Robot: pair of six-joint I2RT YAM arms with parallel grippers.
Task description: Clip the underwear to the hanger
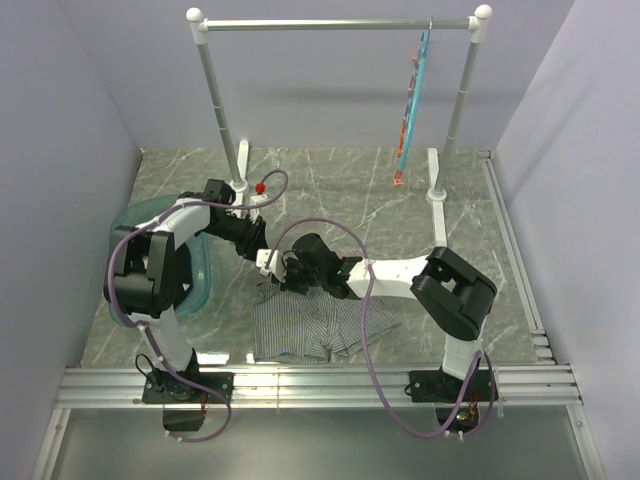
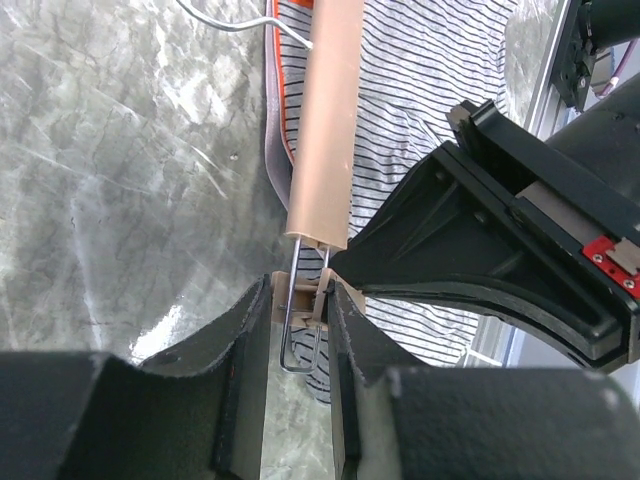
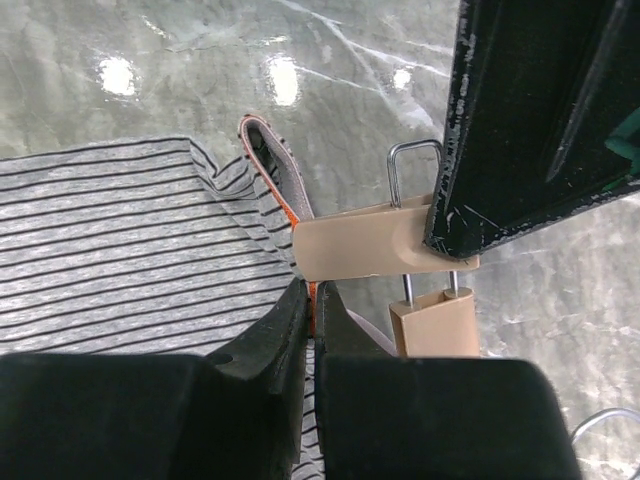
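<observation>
As the top camera looked down, the underwear [image 1: 318, 325] lay flat on the grey marble table [image 1: 450, 200], close to the near edge, between the two arm bases. It was grey-and-white with fine stripes and short legs. The left gripper [image 1: 268, 262] and the right gripper [image 1: 290, 272] met at its far edge, very near each other. From this height I could not tell how their fingers stood. A teal tub [image 1: 203, 275] stood at the left, partly under the left arm. A slim blue hanger [image 1: 412, 100] hung on the rail [image 1: 330, 23] at the far side.

In the left wrist view, the hanger [image 2: 325, 120] was a straight light-brown wooden bar, lying over the striped cloth. At the end of the bar a small wooden clip [image 2: 303, 300] sat on thin wire, and the two black fingers [image 2: 245, 340] of the left gripper were pressed on it from both sides. The folded waistband [image 2: 277, 110] showed an orange inner edge just beside the bar. The black right gripper reached in from the right, its tip just beside the clip.

In the right wrist view, the right gripper was closed on the waistband and pinched its orange-edged fold between the fingertips [image 3: 290, 320]. The wooden clip was just right of this fold, and one black finger [image 3: 530, 130] of the left gripper pressed on it.
</observation>
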